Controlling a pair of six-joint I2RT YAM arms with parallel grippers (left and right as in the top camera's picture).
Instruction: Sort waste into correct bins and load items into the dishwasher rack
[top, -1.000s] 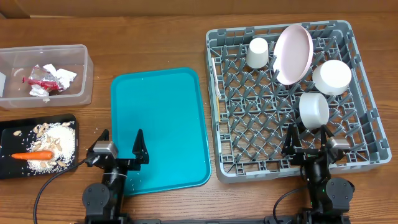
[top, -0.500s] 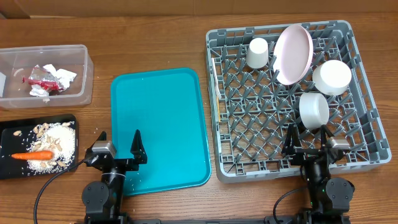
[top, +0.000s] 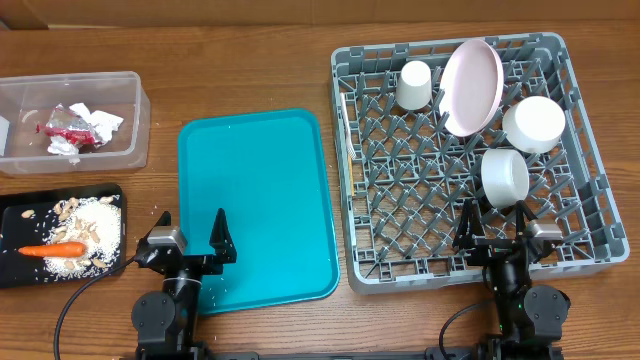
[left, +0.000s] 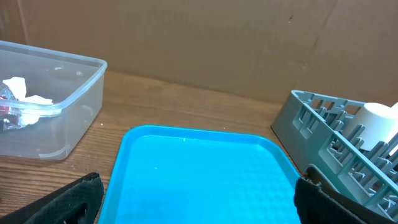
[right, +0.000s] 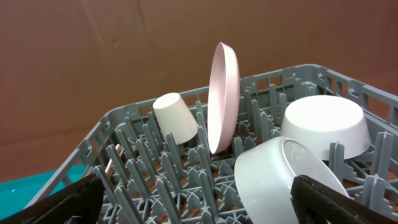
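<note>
Claw left apart | claw right apart | wrapper in tub, print likely too small to read

Near side, left arm: folded low and compact, wrist sitting close over its base. The left gripper points forward, away from the base, with its jaws spread wide and nothing between them. Its dark fingers show only as blunt tips in the bottom corners of the wrist view. The right arm has the same tucked posture on the opposite side. The right gripper also faces forward, jaws fully apart and empty, with its fingers low in both corners of its own camera, tips roughly level.
</note>
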